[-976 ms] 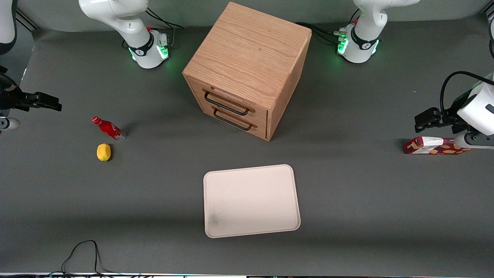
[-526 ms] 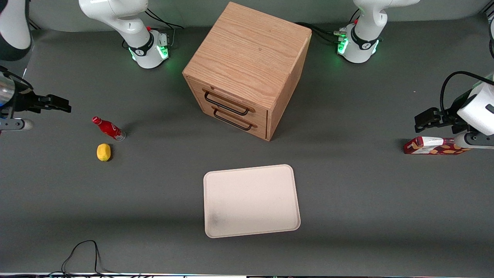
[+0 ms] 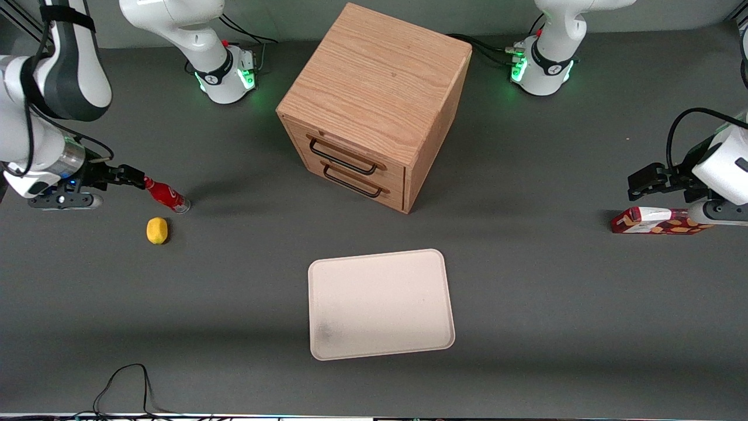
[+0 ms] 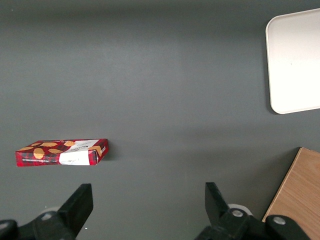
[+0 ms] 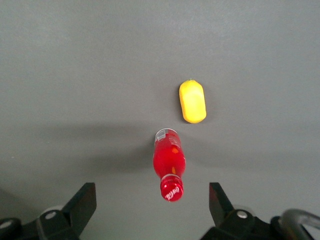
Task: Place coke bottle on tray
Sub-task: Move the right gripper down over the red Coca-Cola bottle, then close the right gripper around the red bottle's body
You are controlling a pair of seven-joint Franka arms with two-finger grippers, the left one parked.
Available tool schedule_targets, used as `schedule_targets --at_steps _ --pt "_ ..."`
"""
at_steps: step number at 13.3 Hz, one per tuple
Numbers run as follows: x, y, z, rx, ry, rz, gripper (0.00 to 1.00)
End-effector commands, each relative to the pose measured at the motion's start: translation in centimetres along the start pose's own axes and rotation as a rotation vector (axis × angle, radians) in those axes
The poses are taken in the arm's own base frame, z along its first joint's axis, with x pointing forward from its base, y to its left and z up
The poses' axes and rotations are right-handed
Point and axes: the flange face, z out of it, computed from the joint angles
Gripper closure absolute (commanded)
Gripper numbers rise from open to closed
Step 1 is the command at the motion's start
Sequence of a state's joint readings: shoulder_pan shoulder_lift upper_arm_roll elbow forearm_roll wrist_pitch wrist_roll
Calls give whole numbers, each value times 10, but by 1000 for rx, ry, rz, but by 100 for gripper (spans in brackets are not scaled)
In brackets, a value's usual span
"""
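Observation:
The coke bottle (image 3: 165,195) is small and red with a red cap. It stands on the grey table toward the working arm's end, and it also shows in the right wrist view (image 5: 169,162). My gripper (image 3: 133,175) is open and empty, well above the bottle's cap, and in the wrist view (image 5: 152,202) its fingers stand wide apart on either side of the cap without touching it. The cream-white tray (image 3: 380,304) lies flat near the front camera at mid-table, well away from the bottle; one corner of it shows in the left wrist view (image 4: 295,60).
A yellow lemon (image 3: 156,230) lies beside the bottle, nearer the front camera. A wooden drawer box (image 3: 374,105) stands at mid-table, farther from the camera than the tray. A flat red snack box (image 3: 657,221) lies toward the parked arm's end.
My gripper has come down toward the bottle and now hangs over its cap. The bottle, lemon and tray have not moved.

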State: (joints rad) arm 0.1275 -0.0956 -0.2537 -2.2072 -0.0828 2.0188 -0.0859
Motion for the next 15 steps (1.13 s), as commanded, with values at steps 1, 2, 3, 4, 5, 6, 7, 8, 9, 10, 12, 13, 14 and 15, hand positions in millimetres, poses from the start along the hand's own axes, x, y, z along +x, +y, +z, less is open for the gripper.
schedule_targets --at_steps 1,2,3,4,5,6,7,8,9,10,12,13,14,15 --pt "-16 -3 15 13 28 -20 0" --pt "-18 -1 22 14 36 -19 0" --pt "-20 -1 30 15 45 -19 0" --pt "-24 -2 41 16 54 -21 0" --pt "-28 -1 49 18 74 -18 0" --pt "-32 0 57 19 80 -36 0" --pt "-35 8 62 22 83 -53 0" --pt "-39 19 70 26 86 -52 0" --pt "-42 19 76 28 92 -55 0" --pt "-44 18 80 28 88 -57 0" --pt "-47 17 82 31 85 -57 1" --pt "-48 15 84 31 86 -61 1" --pt "-49 15 86 32 87 -61 1" --pt "-49 15 86 31 86 -62 2"
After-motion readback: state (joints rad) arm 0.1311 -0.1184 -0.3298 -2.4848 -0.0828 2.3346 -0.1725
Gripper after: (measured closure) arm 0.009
